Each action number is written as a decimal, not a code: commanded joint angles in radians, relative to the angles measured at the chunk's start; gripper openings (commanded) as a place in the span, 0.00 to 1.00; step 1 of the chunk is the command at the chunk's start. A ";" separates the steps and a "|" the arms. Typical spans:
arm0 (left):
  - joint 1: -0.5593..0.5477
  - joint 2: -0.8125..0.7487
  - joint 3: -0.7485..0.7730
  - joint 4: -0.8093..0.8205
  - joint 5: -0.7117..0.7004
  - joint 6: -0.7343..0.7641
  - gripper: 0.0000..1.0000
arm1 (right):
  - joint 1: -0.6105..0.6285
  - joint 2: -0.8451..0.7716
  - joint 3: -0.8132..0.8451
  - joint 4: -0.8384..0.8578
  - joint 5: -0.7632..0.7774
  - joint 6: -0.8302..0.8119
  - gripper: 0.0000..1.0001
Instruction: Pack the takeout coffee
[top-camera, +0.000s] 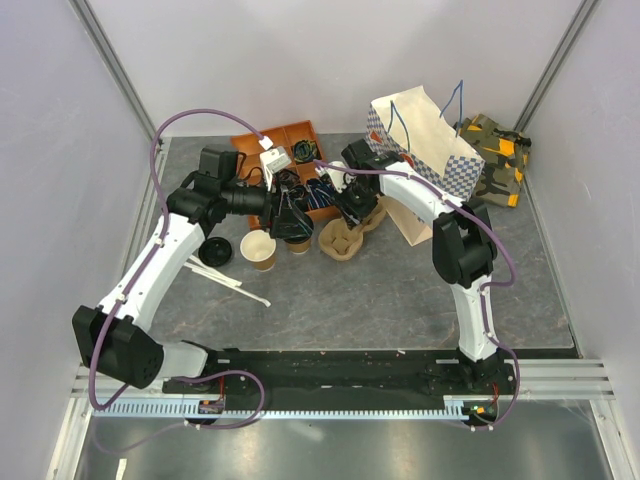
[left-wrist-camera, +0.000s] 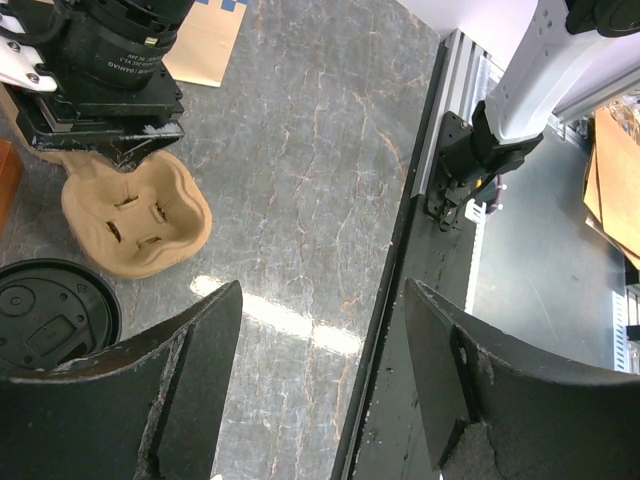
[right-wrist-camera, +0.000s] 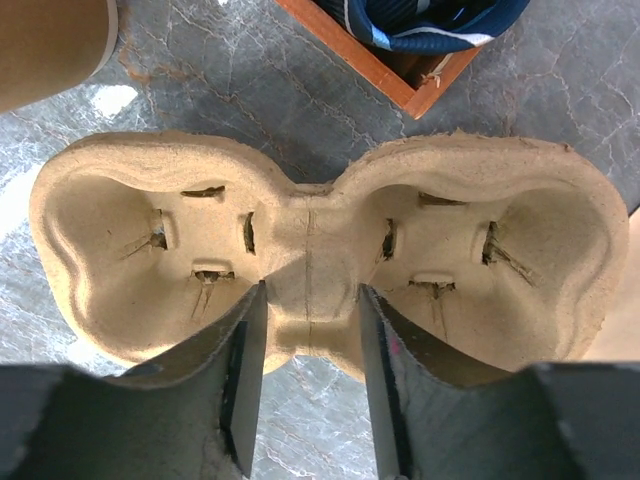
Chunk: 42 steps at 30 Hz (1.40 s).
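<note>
The takeout coffee (top-camera: 299, 245), a brown cup with a black lid, stands beside the tan pulp cup carrier (top-camera: 342, 240) and is mostly hidden under my left gripper (top-camera: 290, 224). In the left wrist view its black lid (left-wrist-camera: 45, 315) lies just outside the left finger. The left gripper (left-wrist-camera: 322, 300) is open with only bare table between its fingers. My right gripper (top-camera: 353, 212) is over the carrier. In the right wrist view its fingers (right-wrist-camera: 308, 290) straddle the carrier's (right-wrist-camera: 120, 230) centre bridge. The carrier also shows in the left wrist view (left-wrist-camera: 130, 215).
A lidless tan cup (top-camera: 258, 249) and a loose black lid (top-camera: 214, 251) sit left of the coffee, with white sticks (top-camera: 228, 279) in front. An orange tray (top-camera: 290, 145) of items stands behind. An open paper bag (top-camera: 425, 140) and a camouflage pouch (top-camera: 497, 155) are at back right.
</note>
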 joint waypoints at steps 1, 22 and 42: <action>0.003 0.006 0.006 0.034 0.042 -0.033 0.74 | 0.003 -0.024 0.037 -0.010 0.038 -0.028 0.45; 0.003 0.015 -0.023 0.056 0.061 -0.062 0.75 | 0.001 -0.032 0.098 -0.067 0.015 -0.027 0.66; 0.003 0.013 -0.039 0.056 0.059 -0.057 0.76 | 0.004 0.043 0.081 -0.042 0.010 -0.039 0.59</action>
